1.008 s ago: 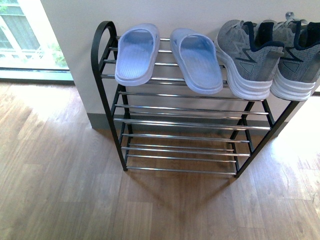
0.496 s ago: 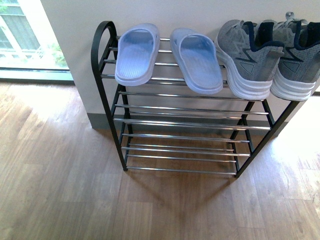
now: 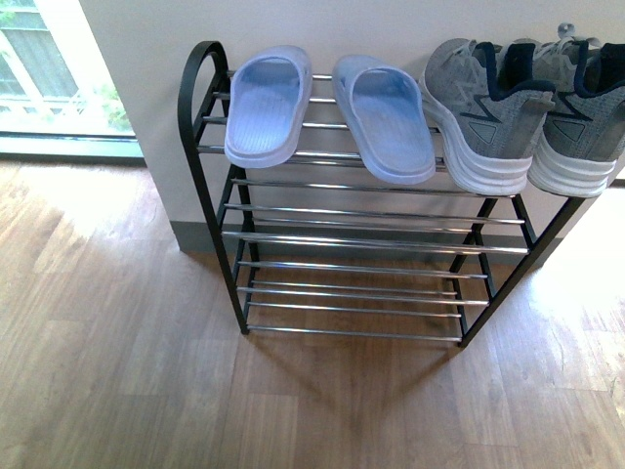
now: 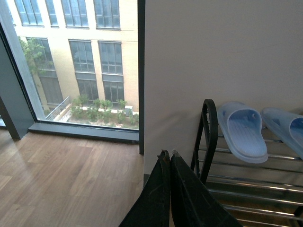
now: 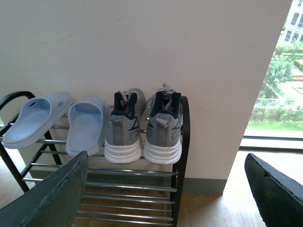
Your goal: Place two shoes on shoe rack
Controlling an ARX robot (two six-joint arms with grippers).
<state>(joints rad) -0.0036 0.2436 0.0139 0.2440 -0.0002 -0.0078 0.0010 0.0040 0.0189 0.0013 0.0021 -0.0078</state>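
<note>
Two pale blue slide sandals lie side by side on the top tier of the shoe rack (image 3: 209, 210): the left shoe (image 3: 267, 106) and the right shoe (image 3: 387, 115), heels toward me. The rack has black side frames and silver bars. Neither arm shows in the front view. In the left wrist view my left gripper (image 4: 168, 154) is shut and empty, held away from the rack's (image 4: 209, 130) left frame, with a sandal (image 4: 244, 133) beyond it. In the right wrist view my right gripper (image 5: 165, 161) is wide open and empty, back from the rack (image 5: 180, 156), facing the grey sneakers.
A pair of grey sneakers (image 3: 522, 107) fills the right half of the top tier. The rack stands against a white wall (image 3: 371, 24). Lower tiers hold nothing. Wooden floor (image 3: 127, 371) stretches in front, and a large window (image 4: 71, 61) lies to the left.
</note>
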